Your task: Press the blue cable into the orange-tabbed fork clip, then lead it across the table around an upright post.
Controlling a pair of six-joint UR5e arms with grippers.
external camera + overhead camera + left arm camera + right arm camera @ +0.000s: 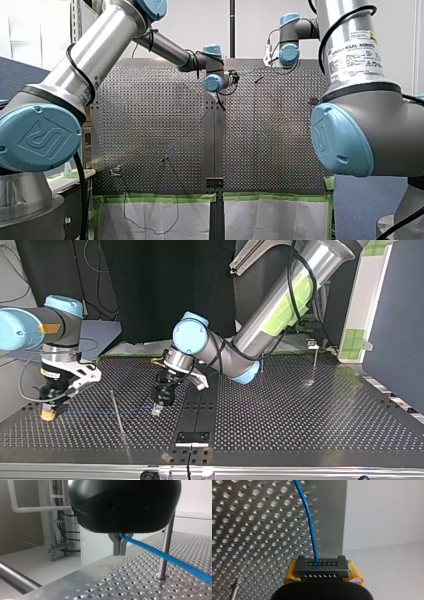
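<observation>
In the left wrist view my left gripper (pixel 119 554) has its metal fingers shut on the blue cable (pixel 160 555), which runs away past an upright post (pixel 165 547). In the top view that gripper (pixel 157 410) hangs low over the table near the middle. A faint stretch of the blue cable (pixel 95 412) leads from it, past a thin post (pixel 118 412), to my right gripper (pixel 47 413) at the view's left. In the right wrist view my right gripper (pixel 321 566), with yellow pads, is shut on the blue cable (pixel 310 522). No orange-tabbed fork clip can be made out.
Another post (pixel 314 362) with a small fitting on top stands at the top view's far right. A black bracket (pixel 192 438) sits on the centre seam near the table's front edge. A thin dark wire (pixel 150 220) hangs over the table edge in the front view.
</observation>
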